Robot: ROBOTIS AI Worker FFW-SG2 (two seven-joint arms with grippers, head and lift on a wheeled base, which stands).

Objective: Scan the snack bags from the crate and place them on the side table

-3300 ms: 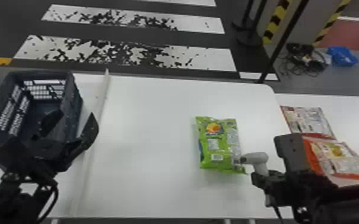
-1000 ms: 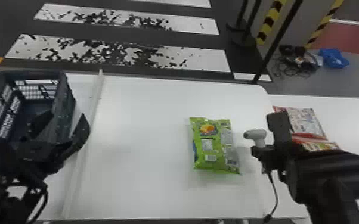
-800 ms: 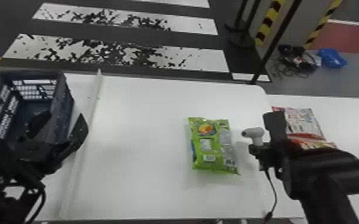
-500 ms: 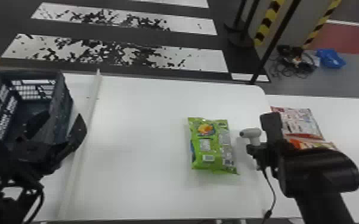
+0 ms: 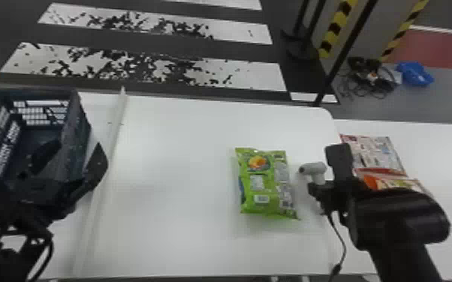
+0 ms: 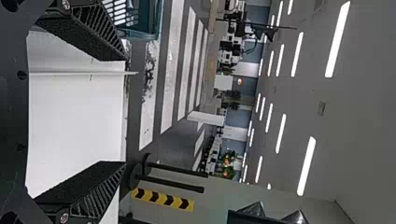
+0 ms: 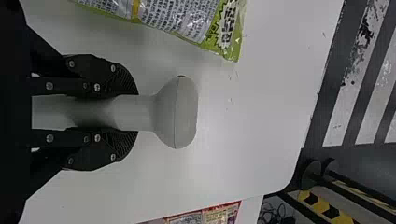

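On the head view's table (image 5: 180, 232), a green bag (image 5: 266, 183) is lying; toward three o'clock the right gripper (image 5: 320, 185) is clasping a scanner (image 5: 313, 169), its wrist view baring the handle (image 7: 133, 112); toward nine, the left gripper (image 5: 74, 152) is gaping by the crate (image 5: 77, 127).

Crate (image 5: 83, 131) left; snack bag (image 5: 268, 183) on table (image 5: 176, 225), mid-right; other bags (image 5: 377, 153) on side table (image 5: 443, 153), farther right.

L pincer (image 5: 76, 146) spread, R pincer (image 5: 317, 188) clamped, arms (image 5: 398, 221) fwd
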